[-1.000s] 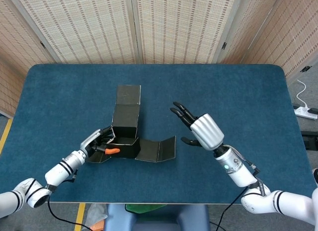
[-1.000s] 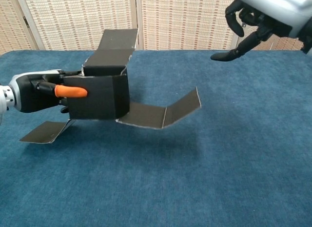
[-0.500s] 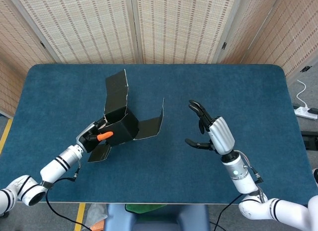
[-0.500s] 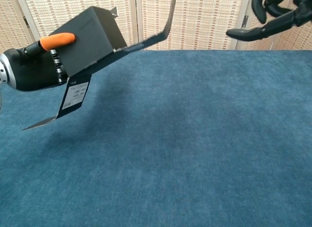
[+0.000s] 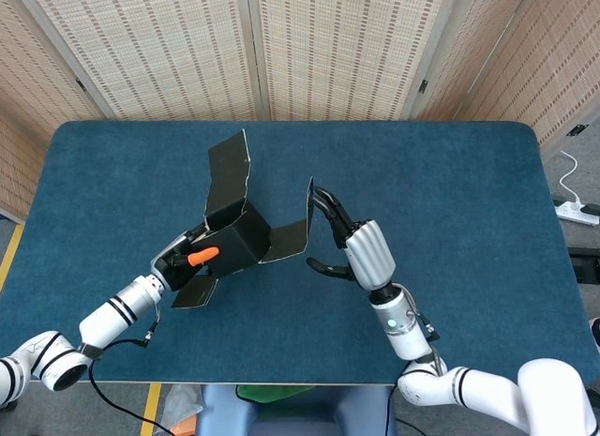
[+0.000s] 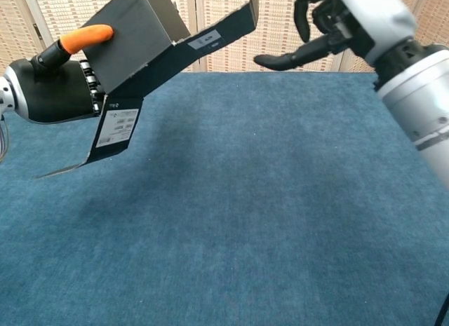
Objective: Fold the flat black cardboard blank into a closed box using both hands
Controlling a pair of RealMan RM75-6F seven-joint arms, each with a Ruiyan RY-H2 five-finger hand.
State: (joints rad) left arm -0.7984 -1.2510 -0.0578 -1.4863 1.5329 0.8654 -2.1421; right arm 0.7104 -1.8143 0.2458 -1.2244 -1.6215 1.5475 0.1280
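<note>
The black cardboard blank (image 5: 240, 235) is partly folded into a box body and held tilted above the table. My left hand (image 5: 183, 262) grips its left end, an orange-tipped finger lying across the side panel (image 6: 130, 33). One long flap (image 5: 228, 173) sticks up at the back, another flap (image 5: 294, 228) juts right with its end bent upward, and a small labelled flap (image 6: 116, 126) hangs down. My right hand (image 5: 345, 244) is open, fingers spread, just right of the right flap's (image 6: 217, 37) upturned end, close to it; I cannot tell whether it touches.
The blue table (image 5: 450, 202) spreads under both arms. Woven screens (image 5: 319, 42) stand behind the far edge. A white power strip (image 5: 574, 211) lies on the floor to the right, off the table.
My right hand has moved left, up to the blank's right flap. My left hand has lifted the blank off the table and tilted it, and still holds it.
</note>
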